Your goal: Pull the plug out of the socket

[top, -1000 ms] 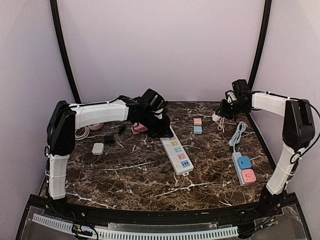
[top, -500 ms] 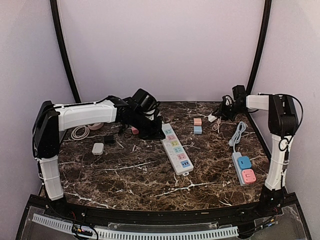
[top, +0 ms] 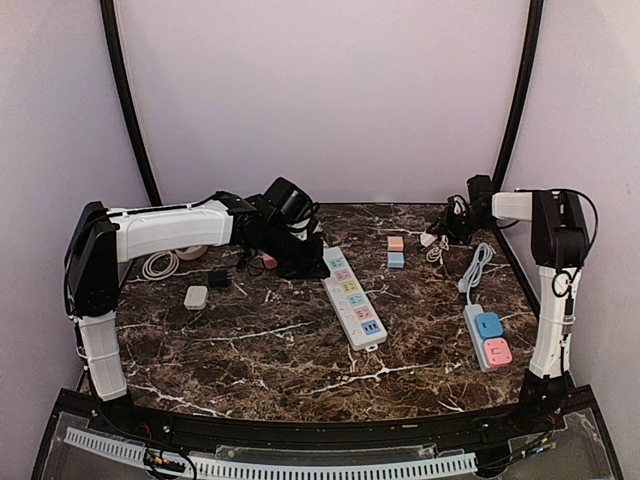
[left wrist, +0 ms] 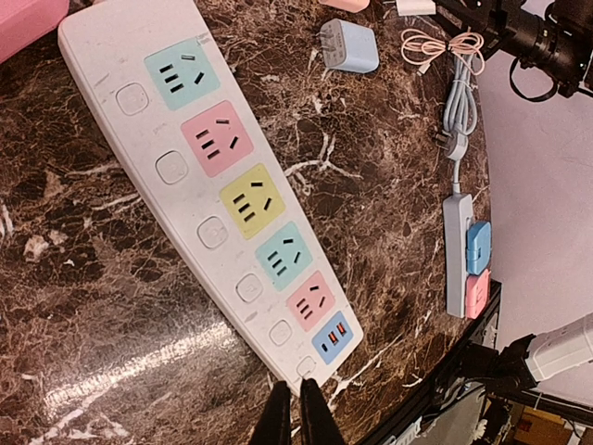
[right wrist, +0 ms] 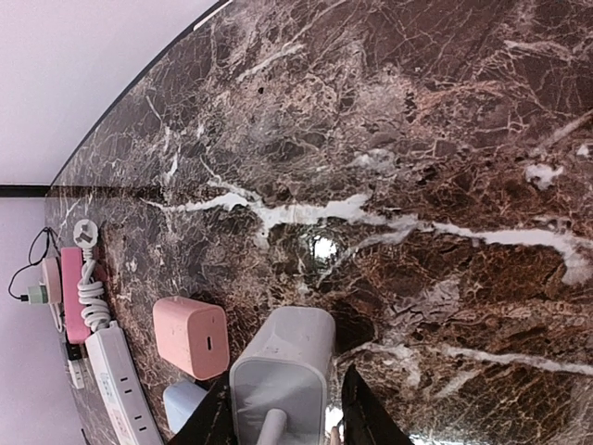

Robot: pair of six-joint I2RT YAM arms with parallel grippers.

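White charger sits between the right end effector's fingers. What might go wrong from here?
The white charger is between the fingers of the right end effector, but the grip looks uncertain; it may drop onto the pink charger beside it.
Its cable runs back past the fingers and could snag when the arm pulls away.
The shut left end effector is close to the power strip; a swing might shove it.

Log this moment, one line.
left gripper: shut, empty | right gripper: around white charger, grip unclear | power strip: visible sockets empty
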